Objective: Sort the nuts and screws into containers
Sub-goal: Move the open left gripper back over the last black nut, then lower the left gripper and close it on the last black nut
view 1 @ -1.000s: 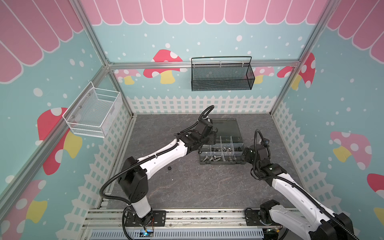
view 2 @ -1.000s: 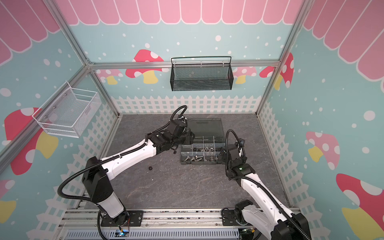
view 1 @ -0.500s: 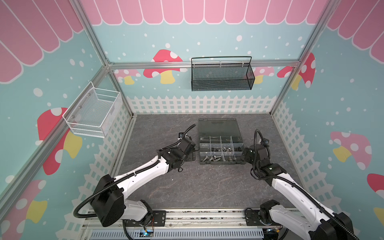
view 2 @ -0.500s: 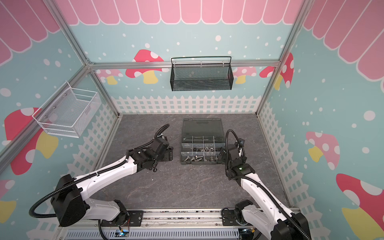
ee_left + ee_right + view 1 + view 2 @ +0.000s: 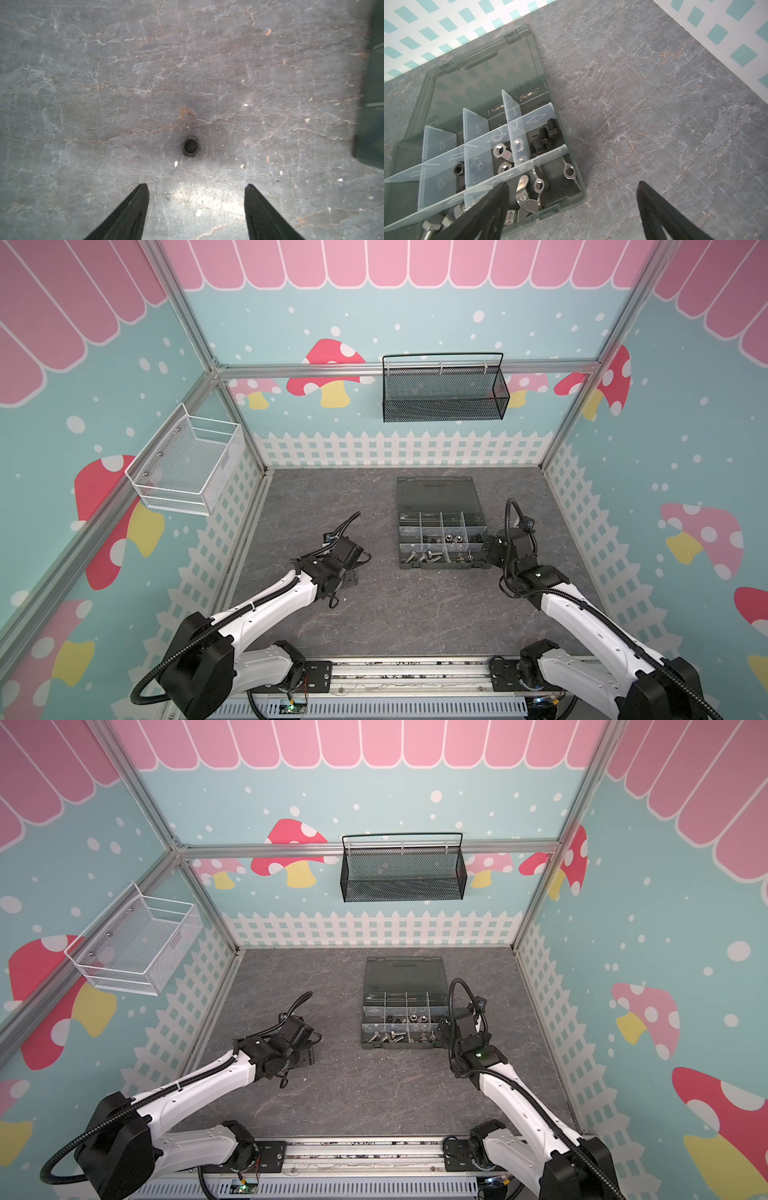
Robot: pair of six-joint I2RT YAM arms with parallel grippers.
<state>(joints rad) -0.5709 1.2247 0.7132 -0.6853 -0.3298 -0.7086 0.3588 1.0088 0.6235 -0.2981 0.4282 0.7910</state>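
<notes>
Though the containers (image 5: 440,566) already hold screws (image 5: 543,136) and nuts (image 5: 500,150), 1 black nut (image 5: 190,146), seemingly the last, lies loose on the table (image 5: 83,83) just ahead of the left gripper (image 5: 196,187), jaws apart and empty, while the right gripper (image 5: 574,184) hovers spread wide, empty, over the containers' corner.

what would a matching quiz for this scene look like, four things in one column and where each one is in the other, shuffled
Things
1. black nut
2. black screws
3. black mesh basket
4. white wire basket

Places
A. hung on the side wall
B. inside a compartment of the organizer box
C. loose on the table, ahead of the open left claw
D. hung on the back wall

Pairs: 1-C, 2-B, 3-D, 4-A
</notes>
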